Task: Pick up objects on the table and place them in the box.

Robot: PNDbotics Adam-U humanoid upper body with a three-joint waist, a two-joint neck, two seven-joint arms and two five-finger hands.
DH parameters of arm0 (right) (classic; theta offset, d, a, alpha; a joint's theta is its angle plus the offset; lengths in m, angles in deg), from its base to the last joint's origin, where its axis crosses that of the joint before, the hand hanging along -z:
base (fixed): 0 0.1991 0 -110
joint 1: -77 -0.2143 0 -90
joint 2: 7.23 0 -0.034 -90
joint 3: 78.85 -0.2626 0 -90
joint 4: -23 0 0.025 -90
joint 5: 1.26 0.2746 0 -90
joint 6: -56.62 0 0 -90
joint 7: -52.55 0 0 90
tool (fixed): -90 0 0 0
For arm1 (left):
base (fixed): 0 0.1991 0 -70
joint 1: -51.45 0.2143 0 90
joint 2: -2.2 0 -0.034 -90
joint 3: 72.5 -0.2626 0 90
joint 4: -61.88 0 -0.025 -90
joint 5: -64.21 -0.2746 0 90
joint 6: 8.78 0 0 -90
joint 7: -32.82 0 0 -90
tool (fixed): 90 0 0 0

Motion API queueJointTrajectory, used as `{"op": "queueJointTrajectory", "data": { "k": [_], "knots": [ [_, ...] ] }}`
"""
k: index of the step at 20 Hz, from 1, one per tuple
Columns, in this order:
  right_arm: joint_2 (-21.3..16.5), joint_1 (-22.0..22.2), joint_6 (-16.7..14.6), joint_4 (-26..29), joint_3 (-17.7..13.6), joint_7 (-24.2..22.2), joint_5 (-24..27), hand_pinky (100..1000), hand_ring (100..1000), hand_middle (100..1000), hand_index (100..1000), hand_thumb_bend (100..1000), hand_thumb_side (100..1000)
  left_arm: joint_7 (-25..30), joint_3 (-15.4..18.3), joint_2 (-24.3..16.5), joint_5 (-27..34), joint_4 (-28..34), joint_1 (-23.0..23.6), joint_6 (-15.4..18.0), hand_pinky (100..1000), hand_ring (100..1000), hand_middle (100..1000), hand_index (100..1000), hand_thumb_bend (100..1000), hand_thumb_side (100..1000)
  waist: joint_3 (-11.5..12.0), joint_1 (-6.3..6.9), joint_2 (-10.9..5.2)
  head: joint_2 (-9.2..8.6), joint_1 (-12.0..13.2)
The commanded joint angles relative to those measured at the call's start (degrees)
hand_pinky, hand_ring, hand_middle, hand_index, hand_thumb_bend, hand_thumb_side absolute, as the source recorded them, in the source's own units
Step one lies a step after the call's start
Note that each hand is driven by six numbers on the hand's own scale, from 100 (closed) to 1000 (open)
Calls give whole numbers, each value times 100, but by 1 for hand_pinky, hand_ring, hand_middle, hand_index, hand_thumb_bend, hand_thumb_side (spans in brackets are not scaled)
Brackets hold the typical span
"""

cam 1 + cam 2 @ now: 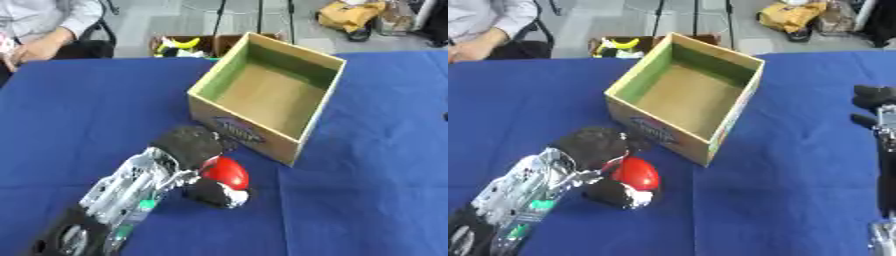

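Observation:
A red rounded object (227,173) sits low over the blue table, just in front of the box's near corner. My left hand (194,148) comes in from the lower left and is shut on the red object, fingers on its far side and thumb on its near side. The open cardboard box (305,129) stands ahead, tilted askew, with green inner walls and nothing visible inside. My right hand (874,98) shows only at the right edge of the right eye view, well away from the box; whether its fingers are curled is unclear.
The blue cloth (96,110) covers the whole table. Beyond the far edge stands a brown box holding yellow items (179,44), and a seated person is at the far left. A yellow bag (350,15) lies on the floor behind.

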Motion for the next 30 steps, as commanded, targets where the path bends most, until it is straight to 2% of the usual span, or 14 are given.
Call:
{"op": "queueJointTrajectory", "data": {
  "k": [1,12,14,21,25,30],
  "knots": [
    [-40,-26,-16,83,-21,6,7,781,829,764,780,100,1000,-23,-11,21,-50,4,-69,37,162,535,779,929,492,990,-2,-14,-95,-68,12],
    [-29,-37,-25,83,-28,13,12,782,829,764,777,100,1000,-150,-89,139,237,-382,-8,-95,133,530,764,934,420,899,-2,-20,-68,-72,13],
    [-28,-41,-28,83,-26,10,15,782,829,763,776,100,1000,-183,-95,162,300,-448,-2,-133,124,527,760,932,372,859,0,-23,-66,-77,12],
    [-29,-48,-26,83,-27,4,25,783,830,763,773,100,1000,-404,-109,202,499,-552,9,-290,106,521,733,916,110,731,3,-19,-71,-88,10],
    [-32,-47,-24,83,-28,-2,29,784,831,763,772,100,1000,-514,-117,205,601,-597,14,-398,127,522,729,903,100,636,5,-9,-78,-91,5],
    [-36,-47,-22,83,-29,-3,37,784,832,763,769,100,1000,-591,-117,193,662,-603,4,-512,121,515,732,895,100,578,6,5,-93,-94,-5]
  ]
}}
